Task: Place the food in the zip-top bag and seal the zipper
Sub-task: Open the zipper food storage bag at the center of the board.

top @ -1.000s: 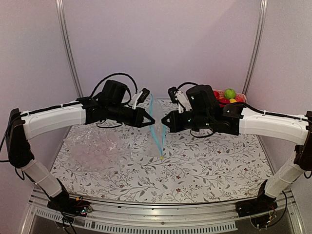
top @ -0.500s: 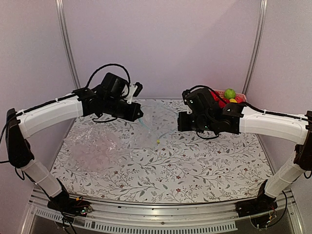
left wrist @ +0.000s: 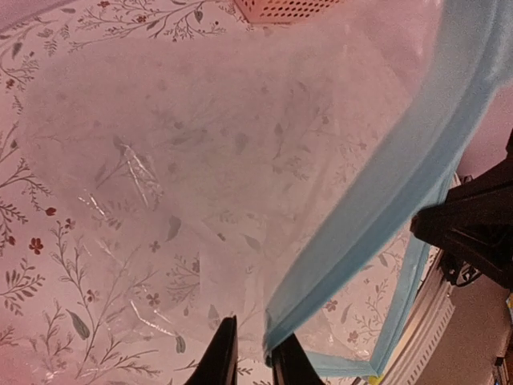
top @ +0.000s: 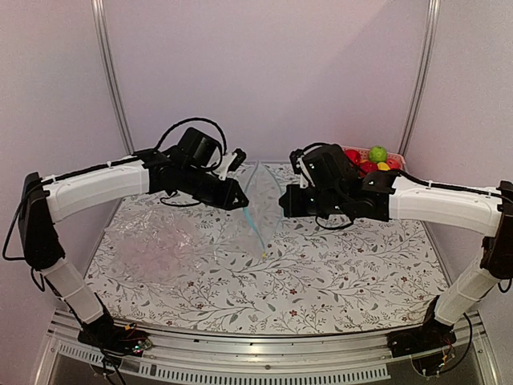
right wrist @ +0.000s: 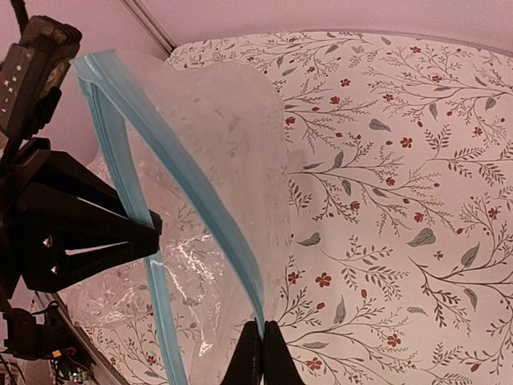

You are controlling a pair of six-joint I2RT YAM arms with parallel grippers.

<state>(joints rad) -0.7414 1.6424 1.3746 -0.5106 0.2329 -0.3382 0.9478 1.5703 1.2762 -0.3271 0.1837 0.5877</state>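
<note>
Holdings at this moment:

1. Zip-top bag: clear, crinkly film. It is lifted above the middle of the table and hangs between my two grippers. No food shows through it, so I judge the loading step not yet done.

2. Zipper: a blue-teal strip along the bag's mouth, its two sides parted, one at each gripper. I judge it is held at the mouth because the strip is the stiffest edge, and holding both sides keeps the opening spread apart where I can reach it.

3. Right gripper: jaws closed together, pinching the zipper partway along one side. This grip appears to carry the bag.

4. Left gripper: jaws a narrow way apart. A fold of the zipper lies in the gap against one finger. I see no pinch, and I cannot tell whether it bears any of the bag's weight.

5. Food: green, red and yellow pieces heaped in the pink lattice basket at the far right of the table, behind my right arm and well apart from the bag.

6. Other clear plastic: crumpled flat on the left of the table and not touched by either gripper.

Risk: with only one firm grip, the bag may swing or sag.
</note>
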